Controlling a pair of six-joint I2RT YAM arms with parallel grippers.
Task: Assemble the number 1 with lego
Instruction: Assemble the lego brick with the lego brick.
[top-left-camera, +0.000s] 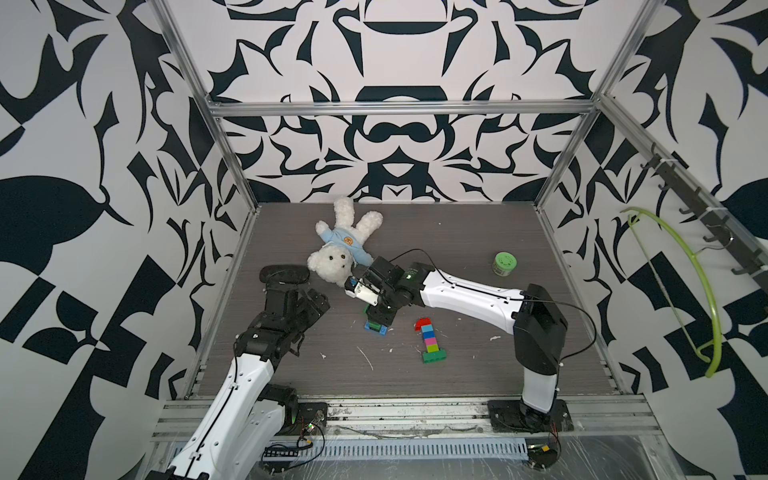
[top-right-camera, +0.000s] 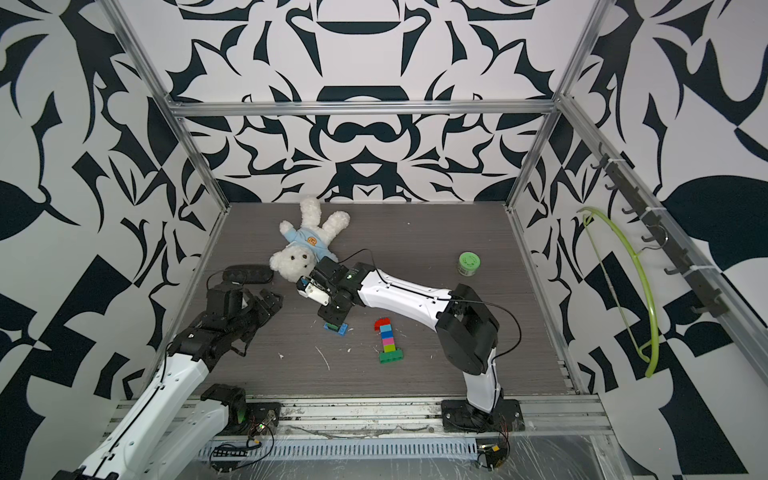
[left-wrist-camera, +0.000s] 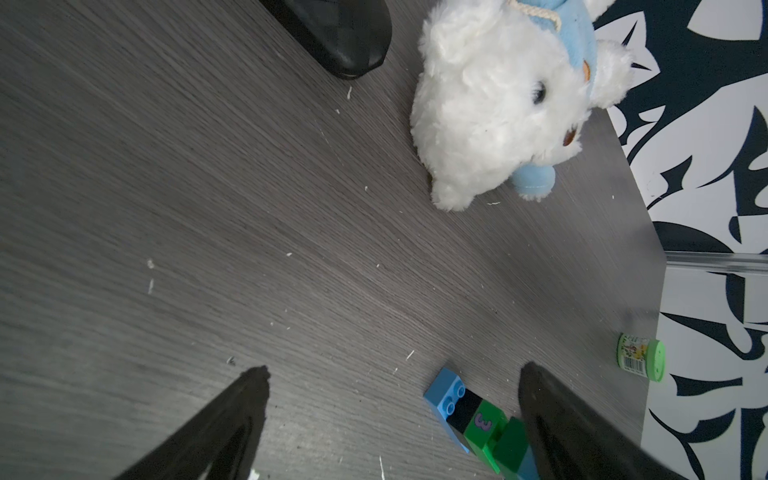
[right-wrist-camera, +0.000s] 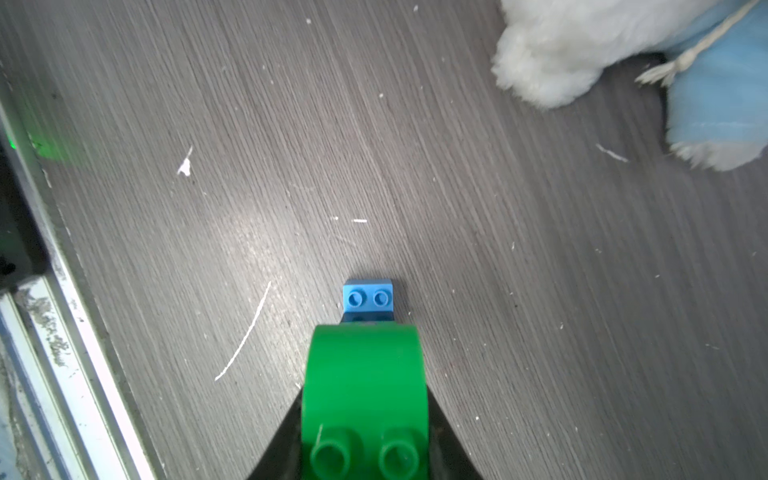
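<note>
The right hand (top-left-camera: 377, 312) is closed on a green curved-top studded plastic lego brick (right-wrist-camera: 365, 374), held over a small blue, black and green brick stack (top-left-camera: 376, 327) on the grey wood-grain table (top-left-camera: 478, 232). A flat column of red, light blue, blue, pink, lime and green bricks (top-left-camera: 430, 340) lies at 3 o'clock of that stack. The left hand (left-wrist-camera: 392, 372), at 10 o'clock, stands wide.
</note>
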